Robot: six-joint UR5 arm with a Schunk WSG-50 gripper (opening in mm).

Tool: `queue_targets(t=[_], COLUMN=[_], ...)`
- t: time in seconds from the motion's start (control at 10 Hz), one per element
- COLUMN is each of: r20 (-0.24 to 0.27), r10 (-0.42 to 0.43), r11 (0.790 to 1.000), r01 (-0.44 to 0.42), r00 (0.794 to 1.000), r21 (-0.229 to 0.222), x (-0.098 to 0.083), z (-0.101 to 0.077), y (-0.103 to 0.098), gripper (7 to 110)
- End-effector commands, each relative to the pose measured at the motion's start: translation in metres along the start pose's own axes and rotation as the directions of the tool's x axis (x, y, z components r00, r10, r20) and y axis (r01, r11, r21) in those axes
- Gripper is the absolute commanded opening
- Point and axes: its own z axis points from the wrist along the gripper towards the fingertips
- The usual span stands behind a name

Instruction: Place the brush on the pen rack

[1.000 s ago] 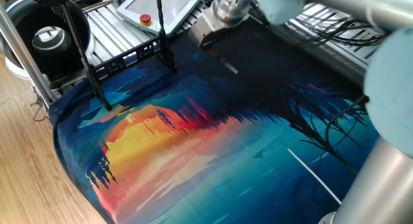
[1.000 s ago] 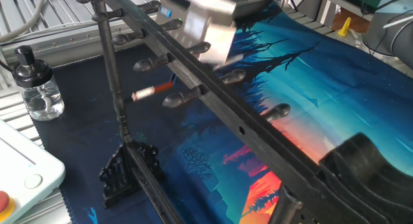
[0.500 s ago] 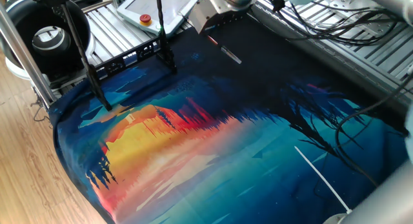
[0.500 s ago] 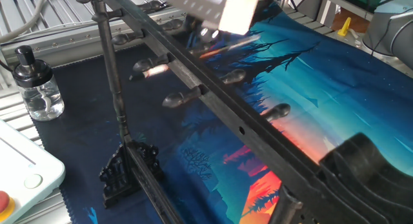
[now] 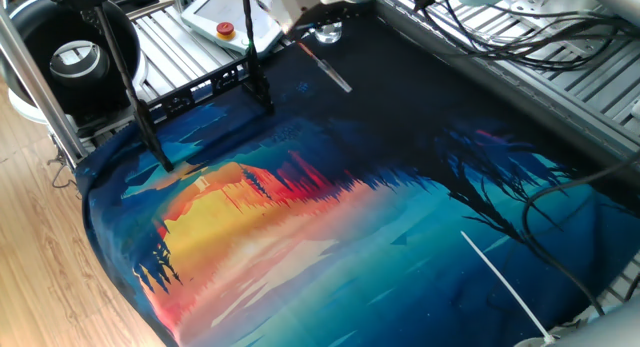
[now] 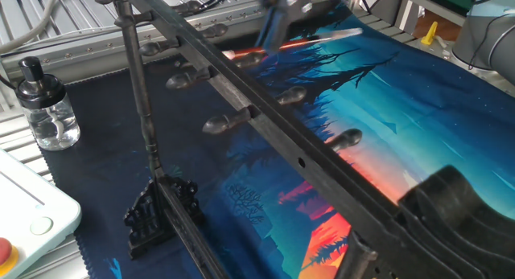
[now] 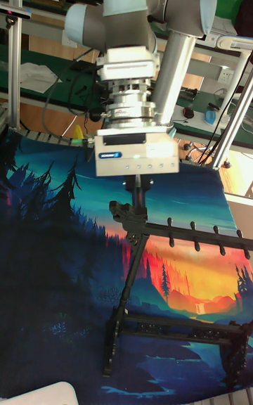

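The thin reddish-brown and black brush with the whitish-silver end (image 5: 325, 69) is off the mat, slanting in the air near the upper middle of one fixed view, gripped near its middle by the grey two-finger gripper (image 6: 282, 22), whose jaws are pinched narrow on the shaft (motion blur hides the exact contact). So the pick-up looks done. The black pen rack with its thin upright posts and low notched bar (image 5: 195, 90) stands at the upper left, apart from the brush. What remains, I'd judge, is carrying it across, lining it up with the rack and letting go.
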Motion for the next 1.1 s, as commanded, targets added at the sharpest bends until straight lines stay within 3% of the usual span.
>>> queue_targets(t=[0.0, 0.1, 0.3, 0.5, 0.7, 0.9, 1.0], r20=[0.032, 0.033, 0.091, 0.106, 0.097, 0.121, 0.108], r10=[-0.026, -0.031, -0.052, -0.057, -0.082, -0.118, -0.185], r11=[0.997, 0.997, 0.986, 0.981, 0.981, 0.972, 0.972], r01=[0.028, 0.033, 0.066, 0.075, 0.097, 0.139, 0.198], r00=[0.999, 0.999, 0.995, 0.993, 0.992, 0.986, 0.977], r21=[-0.07, -0.074, -0.153, -0.178, -0.17, -0.189, -0.126], x=[-0.004, -0.002, -0.014, -0.019, -0.018, -0.023, -0.021], z=[-0.014, -0.016, -0.021, -0.021, -0.018, -0.019, -0.014], y=[0.035, 0.035, 0.058, 0.064, 0.061, 0.066, 0.052], gripper=[7, 7, 7, 7, 7, 7, 7])
